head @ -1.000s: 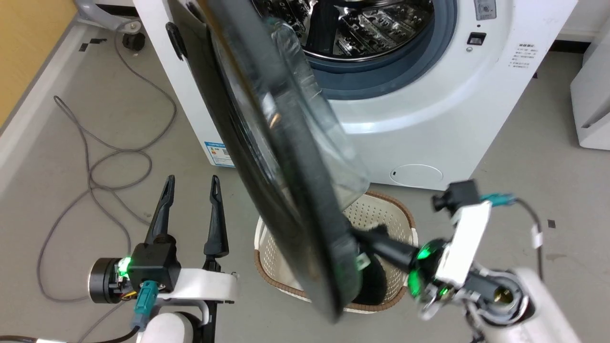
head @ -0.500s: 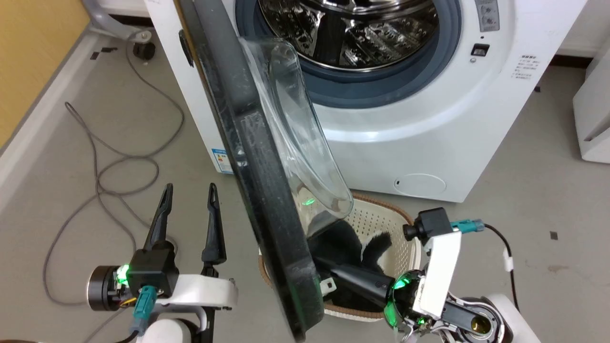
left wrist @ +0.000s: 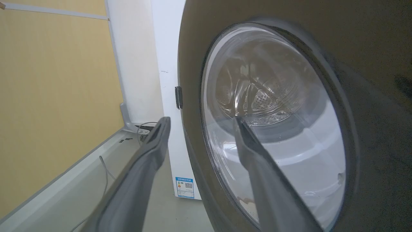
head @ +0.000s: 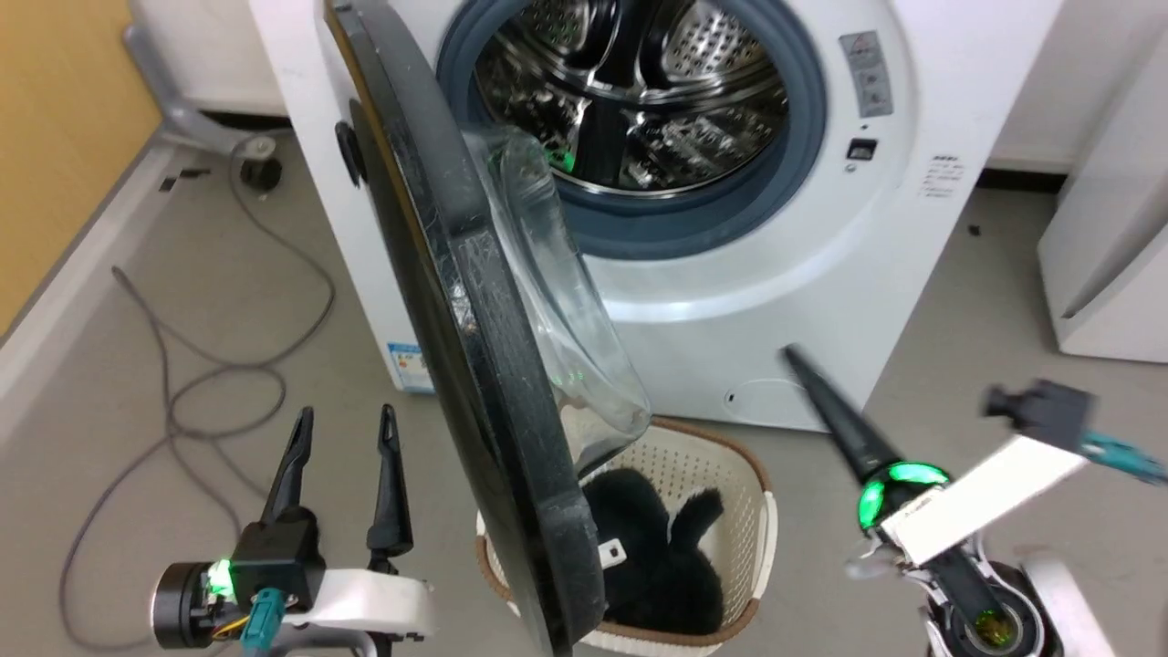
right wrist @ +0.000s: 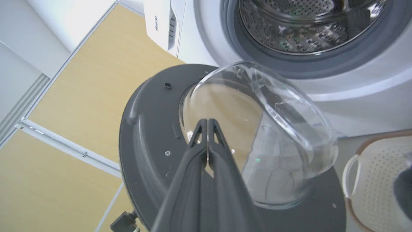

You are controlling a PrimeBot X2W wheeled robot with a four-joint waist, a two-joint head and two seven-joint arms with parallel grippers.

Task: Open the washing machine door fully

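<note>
The white washing machine (head: 803,274) stands with its steel drum (head: 639,100) exposed. Its door (head: 415,201), a glossy black disc with a bulging glass bowl (head: 557,301), hangs swung out on the left hinge, edge-on to the head view. My left gripper (head: 345,415) is open, low on the door's outer side, and the left wrist view has the door (left wrist: 370,64) just right of my left gripper (left wrist: 201,120). My right gripper (head: 792,354) is shut on nothing, apart from the door on its inner side. The right wrist view looks past my right gripper (right wrist: 206,121) at the door's grey inner face (right wrist: 151,129).
A cream perforated basket (head: 721,456) holding a black cloth item (head: 657,557) sits on the floor under the door's lower edge. Grey cables (head: 182,392) loop over the floor at left by a yellow wall (head: 55,119). Another white appliance (head: 1104,265) stands at right.
My right gripper has come off the door's lower rim and swung away to the right, fingers now pointing up at the machine's front. The door has swung a little wider. The camera has shifted.
</note>
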